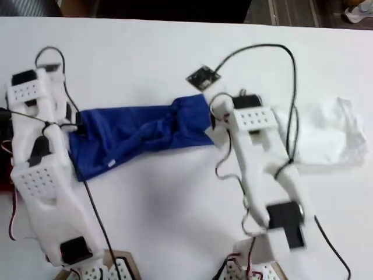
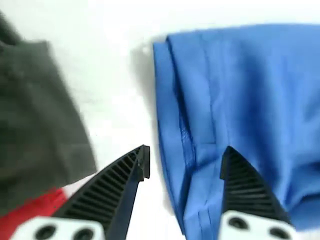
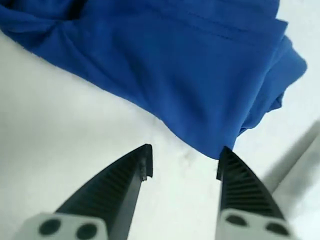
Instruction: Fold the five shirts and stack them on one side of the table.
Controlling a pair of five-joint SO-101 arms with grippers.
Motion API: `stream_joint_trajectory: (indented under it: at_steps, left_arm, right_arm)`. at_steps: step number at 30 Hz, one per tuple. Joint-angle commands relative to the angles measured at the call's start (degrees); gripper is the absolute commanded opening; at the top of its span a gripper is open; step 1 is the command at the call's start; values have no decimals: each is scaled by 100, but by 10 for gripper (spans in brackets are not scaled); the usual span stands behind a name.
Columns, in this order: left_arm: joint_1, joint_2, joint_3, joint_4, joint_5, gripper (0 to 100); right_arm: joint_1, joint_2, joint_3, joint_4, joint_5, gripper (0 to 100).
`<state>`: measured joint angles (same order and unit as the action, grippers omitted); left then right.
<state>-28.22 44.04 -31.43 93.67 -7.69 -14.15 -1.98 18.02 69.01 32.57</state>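
A blue shirt [image 1: 140, 135] lies stretched across the middle of the white table [image 1: 175, 210], bunched near its right end. My left gripper [image 2: 184, 162] is open at the shirt's left end, its fingers straddling the folded blue hem [image 2: 200, 100]. My right gripper [image 3: 183, 161] is open just off the shirt's right end [image 3: 200, 75], over bare table. In the high view the left arm [image 1: 41, 146] stands at the left and the right arm [image 1: 256, 146] at the right of the shirt. A white shirt [image 1: 326, 134] lies crumpled at the far right.
A dark grey garment [image 2: 35, 125] and a red one [image 2: 30, 212] lie beside the left gripper at the table's left edge. The small dark board [image 1: 203, 76] is part of the right arm's wrist camera. Cables [image 1: 291, 87] loop over the right arm.
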Motion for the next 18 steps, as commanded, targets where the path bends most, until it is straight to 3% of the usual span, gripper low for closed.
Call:
stream_joint_trajectory:
  at_steps: [1,13,15,18]
  left_arm:
    - [-9,334,-391,-70,141,255]
    - [132,1424,-1437,554,105,250]
    - [264,1556,-1560,782,-123,201]
    - [396,1697,-1552,818,-334,25]
  right_arm:
    - [13,-1077,431,-119,202,215]
    - [57,-1578,914,48,176,215]
    - [57,-1578,932,145,176,215]
    - [347,-1587,1055,154,-35,200]
